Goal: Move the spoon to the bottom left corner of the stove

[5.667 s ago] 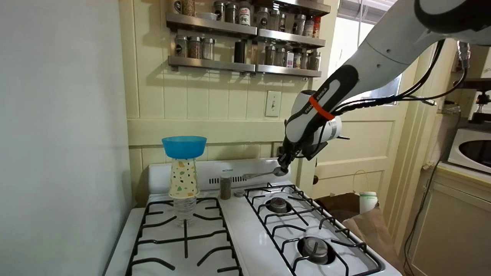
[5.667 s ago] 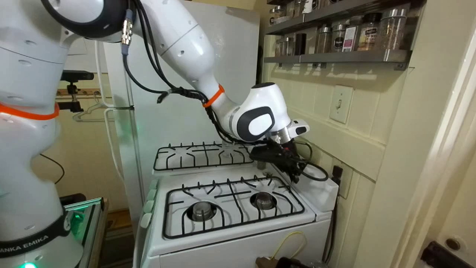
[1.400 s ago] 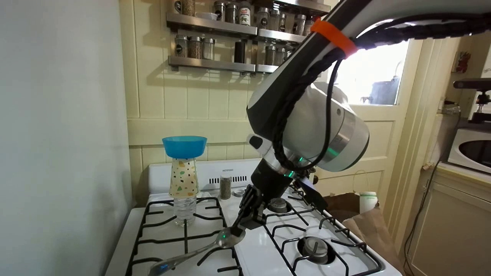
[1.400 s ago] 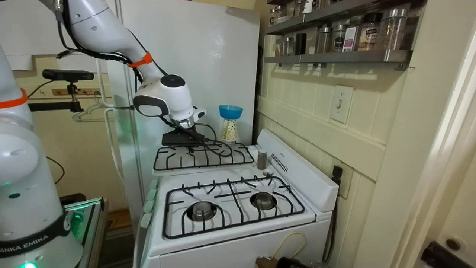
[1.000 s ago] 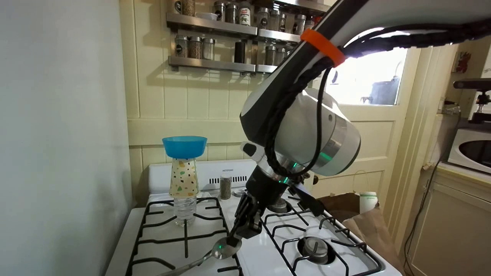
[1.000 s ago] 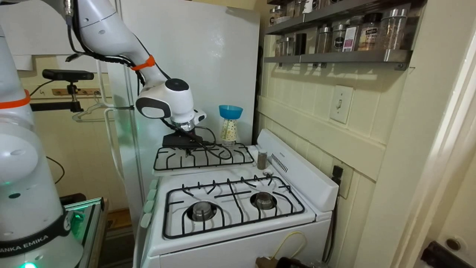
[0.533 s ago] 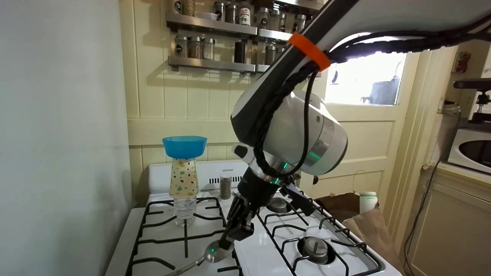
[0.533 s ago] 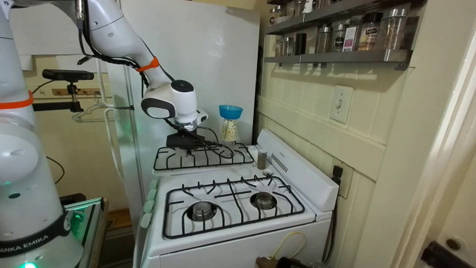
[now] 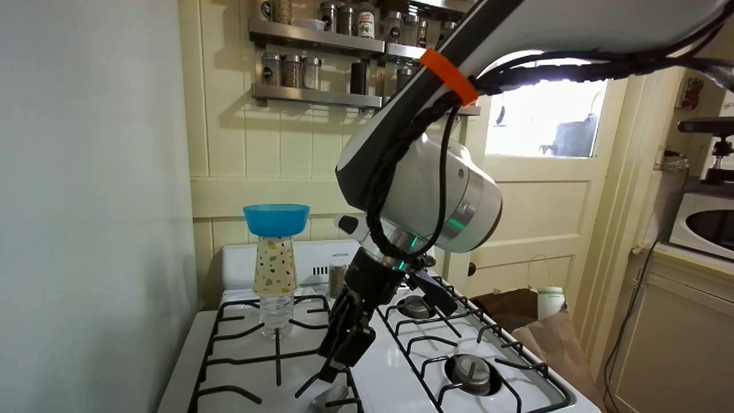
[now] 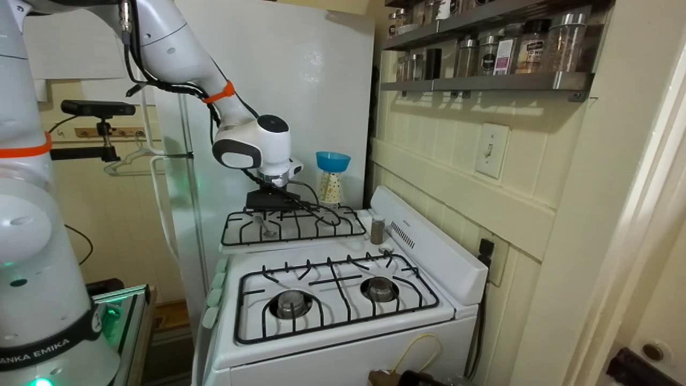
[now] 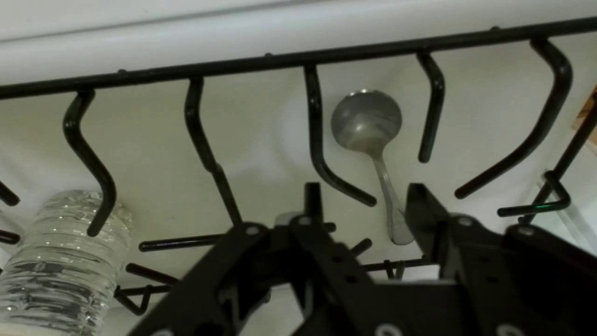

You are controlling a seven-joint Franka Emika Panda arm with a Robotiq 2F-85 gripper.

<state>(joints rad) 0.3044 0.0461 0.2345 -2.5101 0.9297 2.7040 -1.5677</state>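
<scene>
Silvery spoon (image 11: 367, 122) just let go: moments ago pinched at its rounded end, now lying apart beneath end effector (image 11: 364, 198), seemingly on white enamel of stove (image 10: 289, 253), among prongs of left grate (image 11: 280, 60). Jaws parted, nothing held. Both exterior views put spoon toward front of that grate, rounded end near bar facing stove's middle. Release suggests placing all but done, if bottom left means front left quarter; outermost corner would call for further shift. Next, probably lift away, minding prongs.

Cream panelled wall (image 9: 275, 152); metal shelves (image 9: 318, 95); bright window (image 9: 530, 123).
</scene>
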